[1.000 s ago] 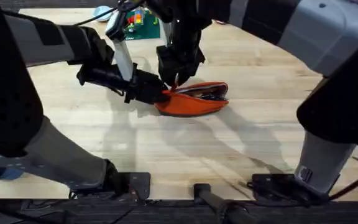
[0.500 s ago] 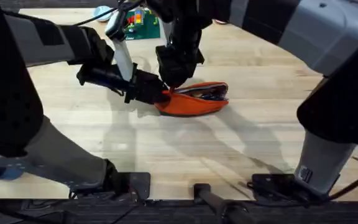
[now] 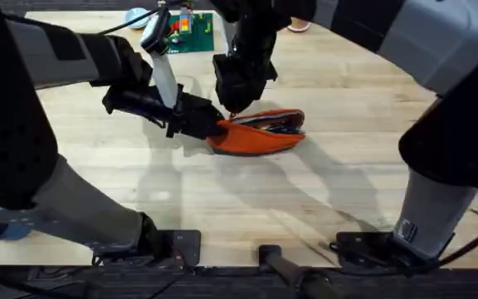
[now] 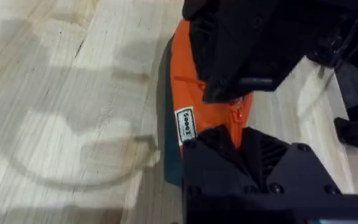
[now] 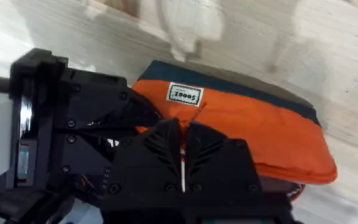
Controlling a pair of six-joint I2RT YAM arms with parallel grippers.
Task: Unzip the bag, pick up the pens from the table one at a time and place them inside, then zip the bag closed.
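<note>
The likeliest trouble was the slider jamming or the pull slipping free. The long oval orange fabric pencil pouch (image 3: 260, 137) lay on the pale plank wooden desk (image 3: 222, 208) near its middle. Its mouth gaped toward the end away from the left arm, with something dark inside that could not be made out. If the right arm dragged along the zip at an angle to the track, the fabric would probably bunch up and the slider would bind. The thin zipper pull (image 5: 195, 114) gave little to hold and could slide out from between the pads. A second risk was the pouch lifting or swinging round. It was anchored at one end only, so a pull stronger than that hold would carry the whole bag along instead of moving the zip. The two hands were also crowded over the same end of the pouch, so a small sideways move could knock them together.

The left hand (image 3: 210, 126) was clenched on the near end of the pouch, with orange cloth showing between its black fingers (image 4: 204, 155) in the left wrist view. The right hand (image 3: 233, 106) hung just above that same end, its fingers (image 5: 160, 155) pressed together with barely a slit between them. The thin pull ran into that slit, so the hand appeared to be pinching it.
</note>
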